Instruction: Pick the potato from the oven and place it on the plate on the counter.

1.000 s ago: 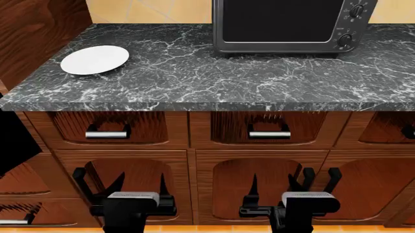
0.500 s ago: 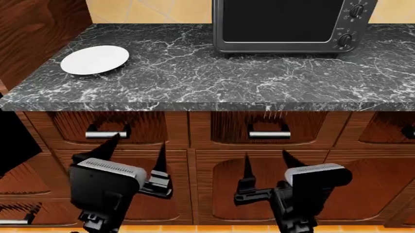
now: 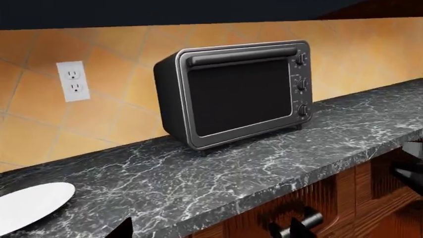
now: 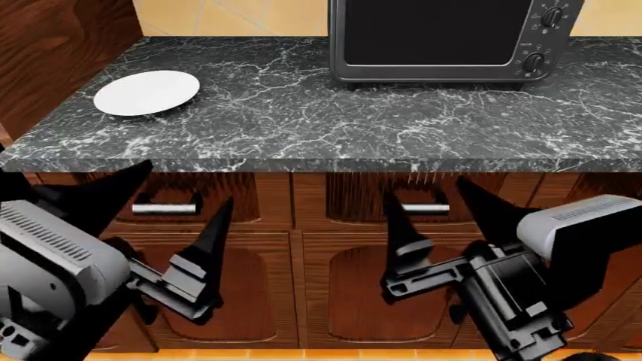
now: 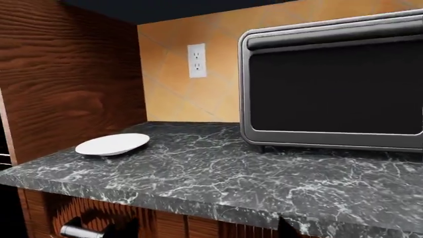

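Observation:
The white plate [image 4: 147, 92] lies at the far left of the marble counter [image 4: 301, 128]. It also shows in the left wrist view [image 3: 29, 206] and the right wrist view [image 5: 112, 144]. My left gripper [image 4: 186, 184] and right gripper [image 4: 426, 189] are both open and empty. They are raised in front of the top drawers, just below the counter's front edge. In each wrist view only the fingertips show. The potato is not in view. Of the large oven, only a black strip beside the wooden cabinet [image 5: 5, 198] may show.
A grey countertop toaster oven [image 4: 446, 37] with knobs stands at the counter's back right, door shut. Brown drawers with silver handles [image 4: 161, 208] run below the counter. A tall wooden cabinet [image 4: 56, 45] borders the counter's left end. A wall socket [image 3: 73, 81] is on the tiled backsplash.
Both arms have risen from low in front of the lower drawers to just under the counter edge, and the grippers loom larger. Both stay open and empty.

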Motion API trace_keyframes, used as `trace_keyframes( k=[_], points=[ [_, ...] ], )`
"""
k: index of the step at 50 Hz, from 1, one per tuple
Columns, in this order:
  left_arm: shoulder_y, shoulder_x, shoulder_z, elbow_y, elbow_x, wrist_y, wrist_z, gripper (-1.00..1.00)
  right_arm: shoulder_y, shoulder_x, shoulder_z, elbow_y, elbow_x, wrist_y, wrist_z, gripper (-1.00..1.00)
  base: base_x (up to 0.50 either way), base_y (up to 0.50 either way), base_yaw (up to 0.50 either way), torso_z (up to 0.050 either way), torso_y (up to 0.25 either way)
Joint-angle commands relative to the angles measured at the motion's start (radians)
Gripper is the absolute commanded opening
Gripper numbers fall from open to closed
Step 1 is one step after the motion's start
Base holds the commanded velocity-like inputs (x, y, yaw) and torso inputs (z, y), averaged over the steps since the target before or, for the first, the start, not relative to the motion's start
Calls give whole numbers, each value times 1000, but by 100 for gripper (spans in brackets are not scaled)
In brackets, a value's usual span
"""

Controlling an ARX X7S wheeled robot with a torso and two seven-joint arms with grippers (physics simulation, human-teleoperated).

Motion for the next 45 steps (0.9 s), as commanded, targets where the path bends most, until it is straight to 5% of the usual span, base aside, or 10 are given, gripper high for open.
trace_keyframes(
  k=[1, 12, 16, 22, 45],
  points=[
    [-37, -159, -116, 7, -234, -1, -82, 100, 123, 233, 0, -56, 454, -50, 307, 100, 0, 0, 0, 0, 0],
    [-50, -260, -212, -6, -362, 15, -132, 100, 227, 387, -40, -57, 666, -131, 484, 100, 0, 0, 0, 0, 0],
    [-11, -259, -265, 1, -370, 22, -131, 100, 248, 362, 11, -57, 698, -91, 491, 100, 0, 0, 0, 0, 0],
    [56, -271, -389, -2, -416, 32, -113, 100, 325, 197, 258, -55, 964, 189, 615, 100, 0, 0, 0, 0, 0],
    [127, -261, -563, 33, -501, 54, -105, 100, 429, 171, 295, -46, 1256, 255, 860, 100, 0, 0, 0, 0, 0]
  ],
)
